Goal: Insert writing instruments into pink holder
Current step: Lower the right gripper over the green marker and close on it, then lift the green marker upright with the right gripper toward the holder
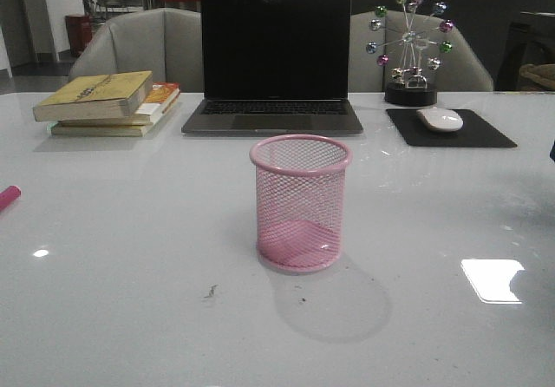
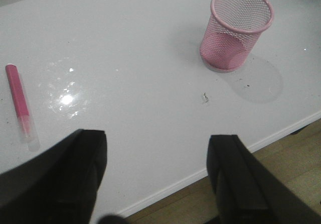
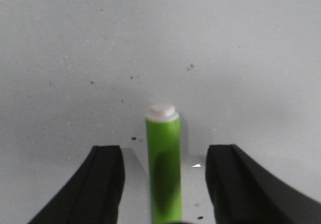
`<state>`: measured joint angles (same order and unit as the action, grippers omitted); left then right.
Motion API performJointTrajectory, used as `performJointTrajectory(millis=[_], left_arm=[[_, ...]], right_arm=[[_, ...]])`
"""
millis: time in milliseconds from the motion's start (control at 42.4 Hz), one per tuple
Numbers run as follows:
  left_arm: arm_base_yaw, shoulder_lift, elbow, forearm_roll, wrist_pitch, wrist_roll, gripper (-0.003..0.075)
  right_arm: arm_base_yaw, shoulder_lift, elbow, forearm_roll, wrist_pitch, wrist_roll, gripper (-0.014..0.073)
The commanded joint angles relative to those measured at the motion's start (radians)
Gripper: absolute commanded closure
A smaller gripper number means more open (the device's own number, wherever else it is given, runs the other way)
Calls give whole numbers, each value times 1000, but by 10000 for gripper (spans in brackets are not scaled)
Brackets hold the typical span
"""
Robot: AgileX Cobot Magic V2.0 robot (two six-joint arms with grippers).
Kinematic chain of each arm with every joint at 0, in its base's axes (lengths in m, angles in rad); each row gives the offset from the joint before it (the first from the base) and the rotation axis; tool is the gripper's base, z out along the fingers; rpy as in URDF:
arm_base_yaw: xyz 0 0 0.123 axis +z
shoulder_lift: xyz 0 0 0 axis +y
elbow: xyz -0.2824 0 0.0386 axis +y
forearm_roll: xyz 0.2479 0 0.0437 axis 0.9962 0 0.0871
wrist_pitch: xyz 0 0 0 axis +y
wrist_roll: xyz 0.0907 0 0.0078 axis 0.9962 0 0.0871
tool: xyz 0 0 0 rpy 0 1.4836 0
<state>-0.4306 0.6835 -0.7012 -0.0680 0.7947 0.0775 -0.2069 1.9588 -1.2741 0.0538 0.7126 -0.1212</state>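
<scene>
Spread wide, right gripper (image 3: pixel 163 184) straddling lime green marker pen (image 3: pixel 163 163) without touching. Left gripper (image 2: pixel 158 176) also wide; magenta pink marker pen (image 2: pixel 20 101) aside. Pink wire-mesh cup (image 1: pixel 300 203) upright mid-table (image 1: pixel 130 300), before black laptop (image 1: pixel 276 62).

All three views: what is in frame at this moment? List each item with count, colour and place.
pink holder: 1, pink mesh, upright at table centre, empty
magenta pen: 1, lying flat near the table's left edge
green pen: 1, lime with white end, lying on the table between the right end effector's open fingers, not gripped
laptop: 1, dark, open, behind the holder
books: stack, yellowish covers, back left
mouse: 1, white, on black pad, back right
ferris-wheel ornament: 1, coloured balls, behind the pad
table: 1, white, glossy
left end effector: black, open, holding nothing
right end effector: black, open
</scene>
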Motion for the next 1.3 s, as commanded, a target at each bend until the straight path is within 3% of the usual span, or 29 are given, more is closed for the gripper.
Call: performJointTrajectory(millis=[0, 118, 188, 448, 636, 990, 1272], left_arm=[[-6, 5, -29, -17, -64, -2, 224], [-6, 5, -29, -17, -64, -2, 224], [-6, 5, -29, -17, -64, -2, 224], [-6, 5, -29, -17, -64, -2, 224], [-6, 5, -29, -17, -64, -2, 224], [-6, 5, -29, -17, -64, -2, 224], [-6, 5, -29, -17, -64, -2, 224]], right_arm=[[-6, -48, -34, -10, -25, -10, 214], [-6, -48, -43, -10, -24, -10, 387], [-6, -50, -43, -10, -25, -10, 435], [0, -147, -31, 14, -29, -10, 448], [70, -364, 80, 55, -196, -10, 448], [449, -767, 408, 73, -794, -10, 448], [791, -747, 560, 64, -1211, -10, 448]])
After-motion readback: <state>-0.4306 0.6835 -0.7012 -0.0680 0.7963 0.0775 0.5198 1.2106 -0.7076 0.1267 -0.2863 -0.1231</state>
